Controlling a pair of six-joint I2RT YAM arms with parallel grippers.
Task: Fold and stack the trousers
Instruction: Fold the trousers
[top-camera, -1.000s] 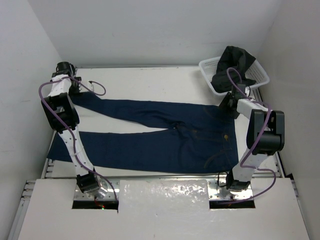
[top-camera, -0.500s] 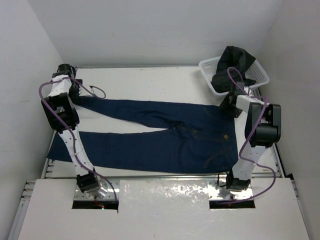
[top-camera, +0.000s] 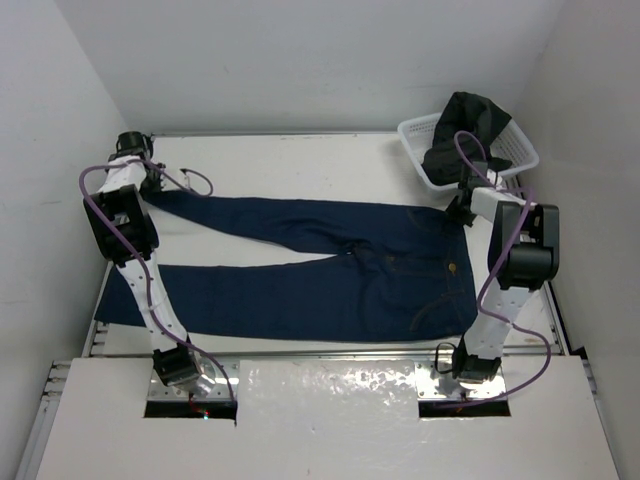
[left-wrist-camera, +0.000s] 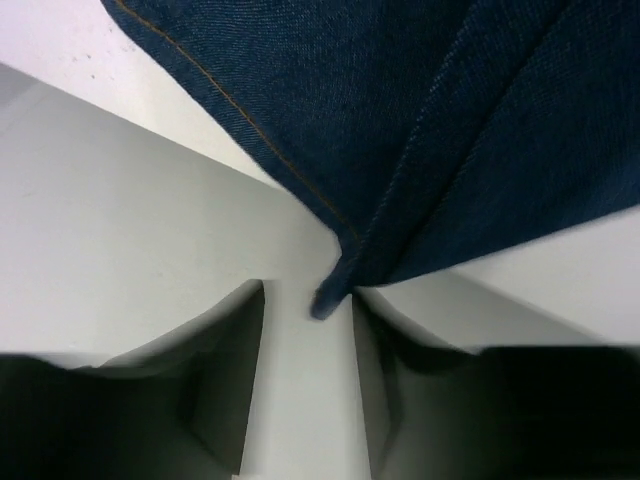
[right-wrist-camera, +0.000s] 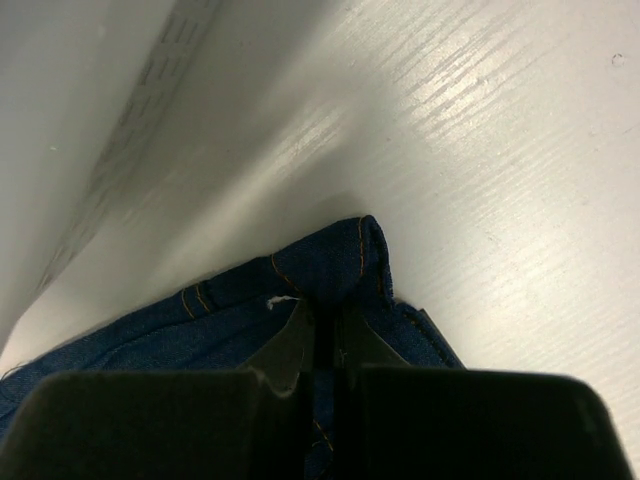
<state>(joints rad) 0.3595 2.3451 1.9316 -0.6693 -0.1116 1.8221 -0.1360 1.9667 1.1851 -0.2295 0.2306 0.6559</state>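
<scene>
Both arms have edged down: your right end effector has pinched shut on the waistband corner of the trousers, and the left end effector stands part open around a hem tip. They lie flat on the desk, nothing folded yet.

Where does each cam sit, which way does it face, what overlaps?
Top external: above, behind the bases, looking down on dark navy denim trousers spread flat; both arms show.
Left wrist: looks past the left gripper at a leg hem.
Right wrist: looks past the right gripper, pinching the waistband corner.
Shared: all see the trousers.
</scene>
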